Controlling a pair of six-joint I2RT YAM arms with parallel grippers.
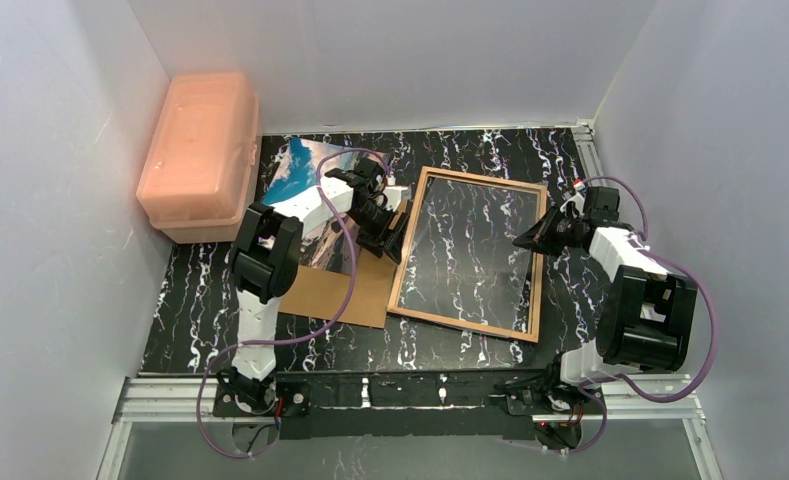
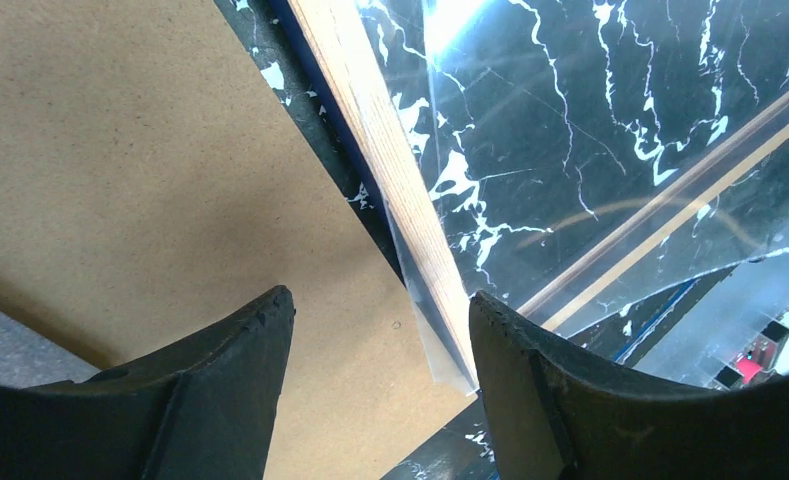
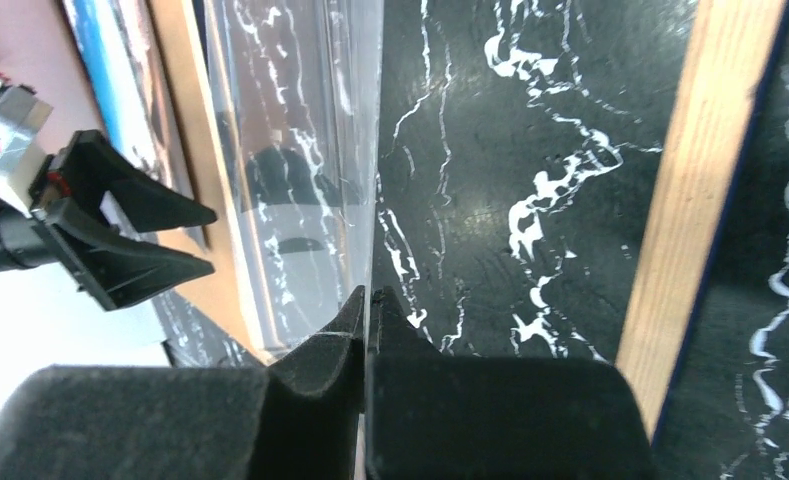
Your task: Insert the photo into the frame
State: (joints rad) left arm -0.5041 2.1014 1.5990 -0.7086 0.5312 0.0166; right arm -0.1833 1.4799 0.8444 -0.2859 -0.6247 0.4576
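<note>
The frame (image 1: 465,328) lies back-up in the middle of the table, its light wood edges (image 3: 700,180) showing. My right gripper (image 3: 370,298) is shut on the edge of the frame's clear pane (image 3: 300,150), which stands tilted up out of the frame; seen from above, that gripper (image 1: 520,240) is at the frame's right side. At the frame's left edge (image 2: 390,150) my left gripper (image 2: 380,310) (image 1: 398,238) hangs open. A corner of the pane (image 2: 440,345) lies close by its right finger (image 2: 530,370). The photo (image 1: 300,170) lies at the back left, partly hidden by the left arm.
A plain brown backing board (image 1: 335,290) (image 2: 150,180) lies left of the frame, partly under the photo. A pink lidded box (image 1: 200,150) stands at the far left against the wall. White walls close in both sides and the back.
</note>
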